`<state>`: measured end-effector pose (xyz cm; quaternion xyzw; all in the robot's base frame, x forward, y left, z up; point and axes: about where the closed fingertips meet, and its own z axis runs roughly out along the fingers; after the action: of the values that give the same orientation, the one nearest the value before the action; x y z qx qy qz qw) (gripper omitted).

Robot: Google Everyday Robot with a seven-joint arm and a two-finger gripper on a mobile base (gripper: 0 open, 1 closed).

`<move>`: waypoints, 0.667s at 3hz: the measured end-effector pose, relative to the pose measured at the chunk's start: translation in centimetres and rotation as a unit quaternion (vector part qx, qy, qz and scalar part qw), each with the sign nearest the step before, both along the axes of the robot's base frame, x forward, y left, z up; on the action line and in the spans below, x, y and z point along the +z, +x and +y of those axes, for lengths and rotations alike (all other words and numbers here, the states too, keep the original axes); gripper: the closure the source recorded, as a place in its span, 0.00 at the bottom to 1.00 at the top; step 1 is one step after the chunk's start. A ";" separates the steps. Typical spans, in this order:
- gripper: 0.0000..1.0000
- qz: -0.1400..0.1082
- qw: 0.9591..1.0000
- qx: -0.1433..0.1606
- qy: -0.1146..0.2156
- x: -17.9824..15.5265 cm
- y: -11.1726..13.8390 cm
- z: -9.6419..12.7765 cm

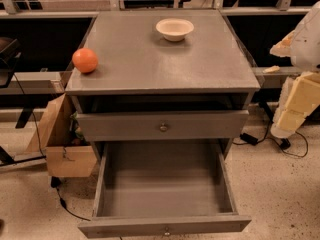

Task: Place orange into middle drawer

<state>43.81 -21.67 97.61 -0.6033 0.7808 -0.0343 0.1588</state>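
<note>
Small round bright-orange fruit, the orange (85, 60), sits on the flat grey counter (165, 66) at its front-left corner, close to the edge. Well apart from it, at the rear centre, is a shallow cream bowl (174, 28).

Wide grey middle drawer (165, 186), with a small round metal knob (166, 231), is pulled fully out. Its tray is bare. Upper knobbed grey drawer (163, 126) stands slightly proud of the cabinet.

Pale cream-and-yellow end effector (296, 106) hangs off the cabinet's right side, far from the fruit. It is released. It grasps nothing that I can see.

Step in hand, I judge, is the reach and pick.
- Cross the counter in front of the bowl.
- Come down on the orange from above, since a side nudge could roll it off the left edge.
- Lower it deep into the tray, clear of the upper drawer front.

Brown cardboard box (60, 151) on the floor at left. No brands, labels or writing legible anywhere.
</note>
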 end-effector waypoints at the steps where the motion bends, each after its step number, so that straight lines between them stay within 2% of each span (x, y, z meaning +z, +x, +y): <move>1: 0.00 0.000 1.000 0.000 0.000 0.0 0.0 0.0; 2: 0.00 0.003 1.000 -0.002 0.005 0.1 0.8 0.4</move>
<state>44.60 -21.32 97.75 -0.6008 0.7829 -0.0288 0.1589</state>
